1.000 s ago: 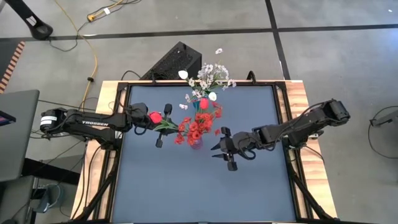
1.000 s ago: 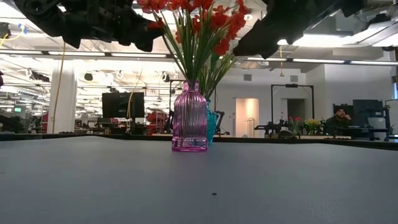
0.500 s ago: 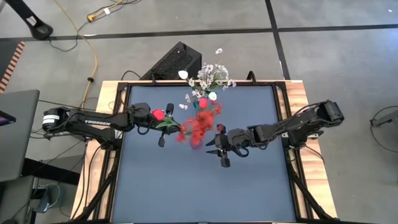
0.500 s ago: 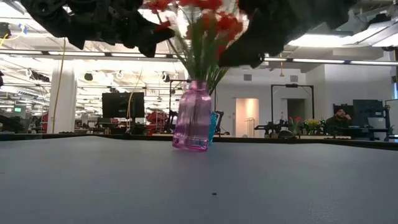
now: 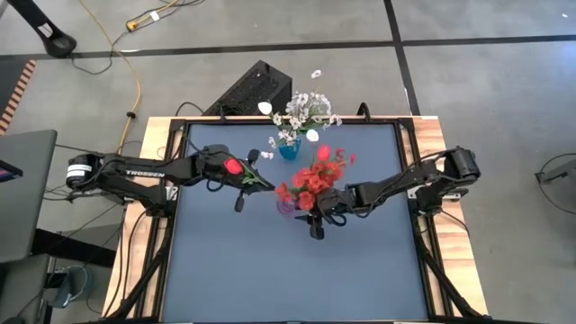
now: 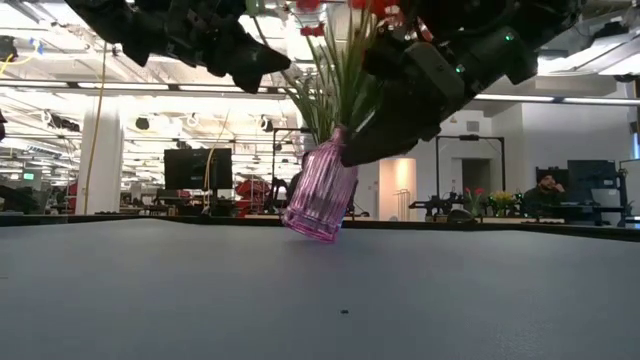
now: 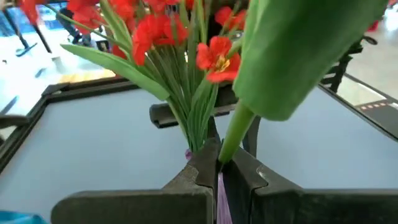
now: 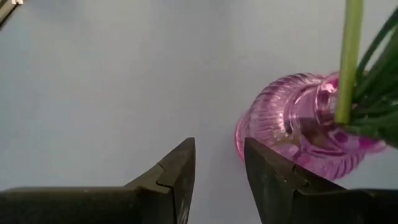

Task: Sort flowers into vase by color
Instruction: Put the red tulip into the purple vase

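We see the pink ribbed vase (image 6: pixel 320 200) tilted on the dark blue bench (image 5: pixel 234 270), leaning with its neck toward the right arm and only one edge of its base touching the surface. It carries a bunch of red flowers (image 5: pixel 310 180) on green stems. The right end effector (image 5: pixel 315 219) sits just beside the vase; in the low view the arm's dark body presses against the vase's shoulder. Its fingers (image 8: pixel 180 174) stand part-way apart with nothing between them, the vase lying just off to one side of them in the right wrist view.

The left end effector (image 5: pixel 241 180) is clenched on the green stem of a red tulip (image 5: pixel 233 166), held above the bench near the tilted vase, with the bunch of red blooms (image 7: pixel 149 37) right ahead of it, crowding the vase mouth.

At the far edge of the bench stands a blue vase (image 5: pixel 289 149) with white flowers (image 5: pixel 301 112), well clear of both arms. The left arm reads "TROSSEN" (image 5: pixel 144 173) in white letters.

The bench has a wooden rim (image 5: pixel 432 135) and dark frame bars. Beyond it lie grey floor tiles, a yellow cable (image 5: pixel 135 81) and a black box (image 5: pixel 256 88). The low view looks into a large bright hall with ceiling lights, a white column (image 6: pixel 100 160), monitors, and a person (image 6: pixel 548 185) seated far off.
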